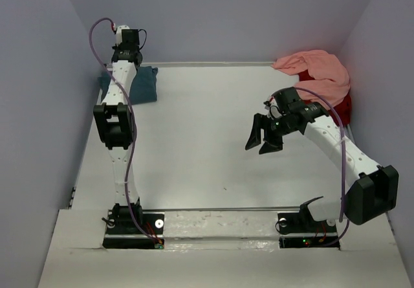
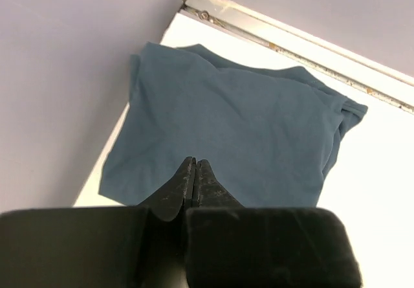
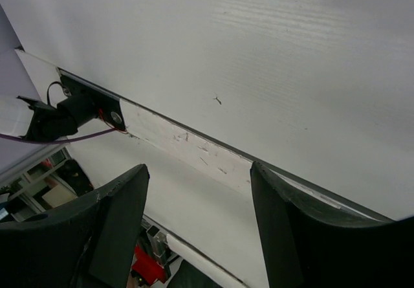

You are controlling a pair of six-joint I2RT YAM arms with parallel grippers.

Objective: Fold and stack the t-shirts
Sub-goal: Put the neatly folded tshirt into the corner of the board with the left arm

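The teal t-shirt (image 2: 233,132) is laid at the far left corner, the pink t-shirt (image 1: 317,68) heaped over the red t-shirt (image 1: 344,107) far right. Light, limp cloth is probably best pinched at an edge. The left end effector (image 2: 195,164) is closed empty above the teal; the right end effector (image 1: 265,139) is spread wide, empty.

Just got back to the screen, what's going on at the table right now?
The left gripper is shut, its tips together over the dark teal-blue cotton t-shirt, which lies flat in the far left corner. Nothing shows between its fingers. The right gripper hangs open above the middle of the white table, holding nothing. The salmon pink t-shirt lies crumpled over the red t-shirt in the far right corner, neither folded.
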